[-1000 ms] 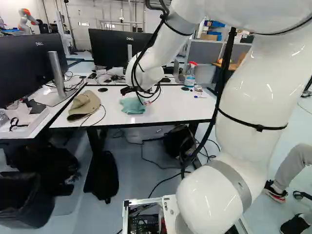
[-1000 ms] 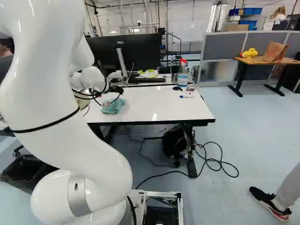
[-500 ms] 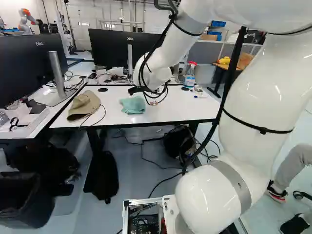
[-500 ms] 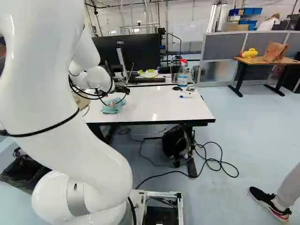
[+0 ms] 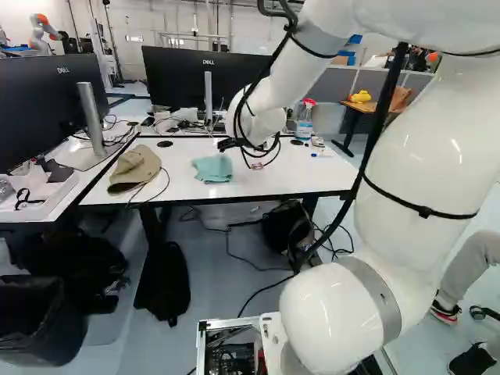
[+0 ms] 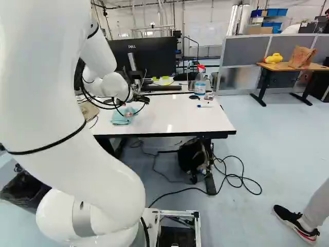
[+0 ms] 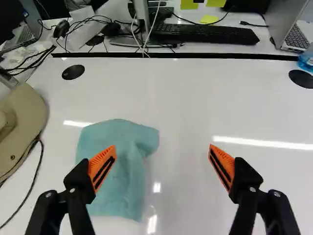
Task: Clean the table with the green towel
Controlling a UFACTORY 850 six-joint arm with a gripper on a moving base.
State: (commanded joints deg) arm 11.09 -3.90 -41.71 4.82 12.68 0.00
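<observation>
White table (image 6: 185,116): green towel (image 7: 122,181), labelled spray bottle (image 6: 200,85) near far edge; lettered monitor (image 6: 154,59) beyond; tool (image 6: 141,99) wide open.

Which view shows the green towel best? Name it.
The wrist view: the green towel is largest there, though one finger overlaps it. The left base view shows it small but uncovered; in the right base view, cables cross it.

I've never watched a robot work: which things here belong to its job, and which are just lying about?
For the job:
- soft green cloth towel
- white rectangular table
- black end effector with orange pads

Just lying about, it seems:
- tan fabric cap
- slim white-and-blue marker
- clear red-topped spray bottle (possibly for cleaning)
</observation>
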